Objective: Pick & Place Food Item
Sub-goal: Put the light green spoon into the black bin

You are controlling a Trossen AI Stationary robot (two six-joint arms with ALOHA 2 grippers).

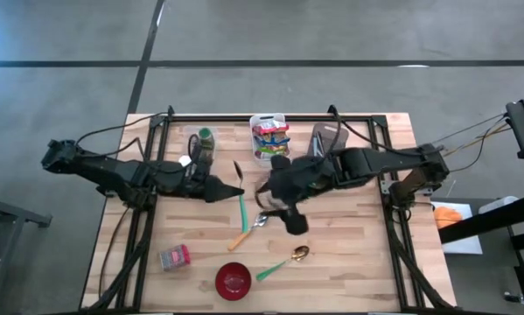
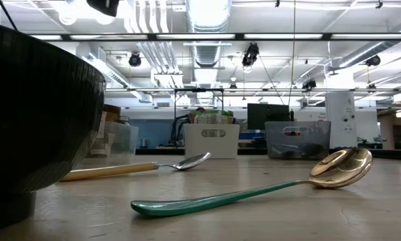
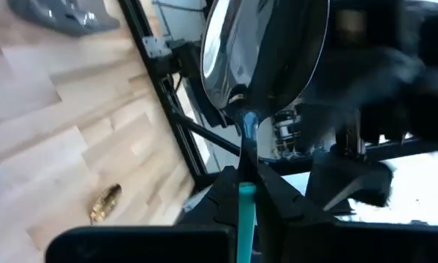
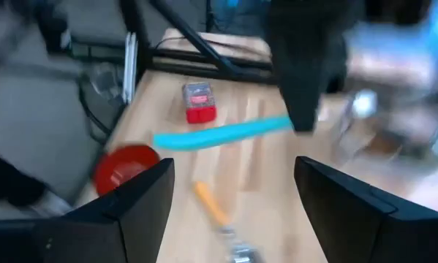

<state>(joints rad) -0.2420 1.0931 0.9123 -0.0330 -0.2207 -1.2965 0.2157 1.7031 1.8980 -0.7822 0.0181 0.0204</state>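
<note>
The right pincer [image 4: 233, 201] is hanging over the wooden counter [image 4: 277, 197], its two dark fingers [image 4: 131, 212] standing wide apart. Beyond them a turquoise-handled spoon [image 4: 219, 133] is held up by the left gripper — with a red bowl [image 4: 123, 164], a red-and-clear container [image 4: 198, 102] and an orange-handled utensil [image 4: 211, 204] sitting nearby.

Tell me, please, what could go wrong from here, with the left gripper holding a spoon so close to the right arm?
1. The left gripper is shut on the green-handled spoon, right beside the open right gripper; they could collide.
2. The grip is only on the handle's thin end, so the spoon might twist or slip.
3. The wooden-handled spoon lies just below; a dropped spoon could knock it.
</note>
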